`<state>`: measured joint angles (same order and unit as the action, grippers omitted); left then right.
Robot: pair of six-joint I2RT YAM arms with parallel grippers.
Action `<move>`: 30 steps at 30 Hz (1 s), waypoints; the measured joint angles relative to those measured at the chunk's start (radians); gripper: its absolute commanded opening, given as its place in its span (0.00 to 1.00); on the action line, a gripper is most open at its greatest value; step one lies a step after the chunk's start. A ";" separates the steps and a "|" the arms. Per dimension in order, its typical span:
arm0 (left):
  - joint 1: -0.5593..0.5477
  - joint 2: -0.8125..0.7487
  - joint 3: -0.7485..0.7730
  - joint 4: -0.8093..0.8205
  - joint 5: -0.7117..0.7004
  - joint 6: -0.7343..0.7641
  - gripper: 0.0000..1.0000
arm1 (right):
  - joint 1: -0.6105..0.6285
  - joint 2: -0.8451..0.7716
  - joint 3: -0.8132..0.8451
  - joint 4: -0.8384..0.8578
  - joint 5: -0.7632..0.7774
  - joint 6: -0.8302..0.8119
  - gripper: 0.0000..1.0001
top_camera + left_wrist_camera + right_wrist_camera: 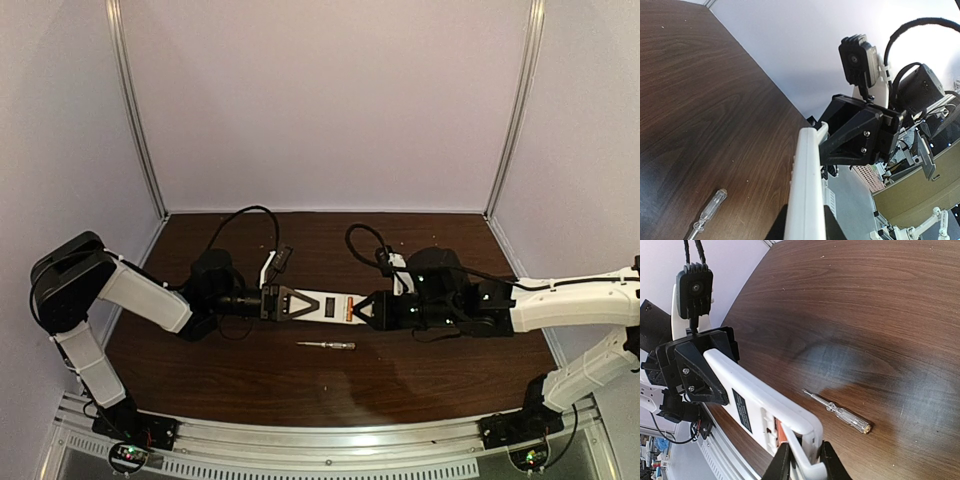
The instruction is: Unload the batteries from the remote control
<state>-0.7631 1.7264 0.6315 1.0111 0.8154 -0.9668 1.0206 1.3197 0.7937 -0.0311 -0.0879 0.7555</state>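
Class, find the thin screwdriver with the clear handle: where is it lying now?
The thin clear-handled screwdriver lies flat on the dark wooden table, mid-view from the top camera, just nearer the arm bases than the white rectangular remote control.

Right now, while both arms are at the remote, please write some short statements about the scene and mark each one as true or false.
1. The left gripper grips one end of the remote control. True.
2. The right gripper is open and away from the remote control. False: it is shut on the other end of the remote control.
3. The screwdriver lies on the table, and no gripper holds it. True.
4. The screwdriver lies beyond the remote control, toward the back wall. False: it lies on the near side of the remote control, toward the arm bases.
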 measured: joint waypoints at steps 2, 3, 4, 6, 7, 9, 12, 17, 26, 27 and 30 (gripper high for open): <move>0.000 0.000 0.000 0.000 0.000 0.000 0.00 | 0.000 -0.003 -0.001 0.000 -0.001 0.000 0.00; 0.000 0.000 0.000 0.000 0.001 0.000 0.00 | 0.000 -0.006 -0.002 0.000 -0.002 0.000 0.00; 0.000 0.000 0.000 0.001 0.002 0.000 0.00 | 0.000 -0.009 -0.005 0.001 -0.004 0.001 0.00; 0.000 0.000 0.000 0.001 0.004 0.000 0.00 | 0.000 -0.015 -0.011 0.005 -0.010 0.003 0.00; 0.000 0.000 0.000 0.001 0.006 0.000 0.00 | 0.000 -0.019 -0.015 0.008 -0.015 0.003 0.00; 0.000 -0.001 0.000 0.005 0.010 0.000 0.00 | 0.000 -0.026 -0.020 0.011 -0.019 0.004 0.00; -0.001 -0.001 0.000 0.009 0.014 0.000 0.00 | 0.000 -0.037 -0.029 0.019 -0.026 0.008 0.00; -0.003 -0.004 0.000 0.016 0.019 0.000 0.00 | 0.000 -0.055 -0.036 0.021 -0.034 0.011 0.00; -0.006 -0.014 0.001 0.032 0.022 0.000 0.00 | 0.000 -0.093 -0.053 0.028 -0.049 0.011 0.00; -0.006 -0.014 0.001 0.033 0.023 0.000 0.00 | 0.000 -0.095 -0.055 0.029 -0.051 0.011 0.00; -0.006 -0.014 0.001 0.035 0.027 0.000 0.00 | 0.000 -0.104 -0.066 0.043 -0.060 0.012 0.00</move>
<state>-0.7696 1.7126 0.6327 1.0462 0.8429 -0.9672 1.0210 1.2160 0.7277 0.0116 -0.1478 0.7677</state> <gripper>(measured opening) 0.174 0.152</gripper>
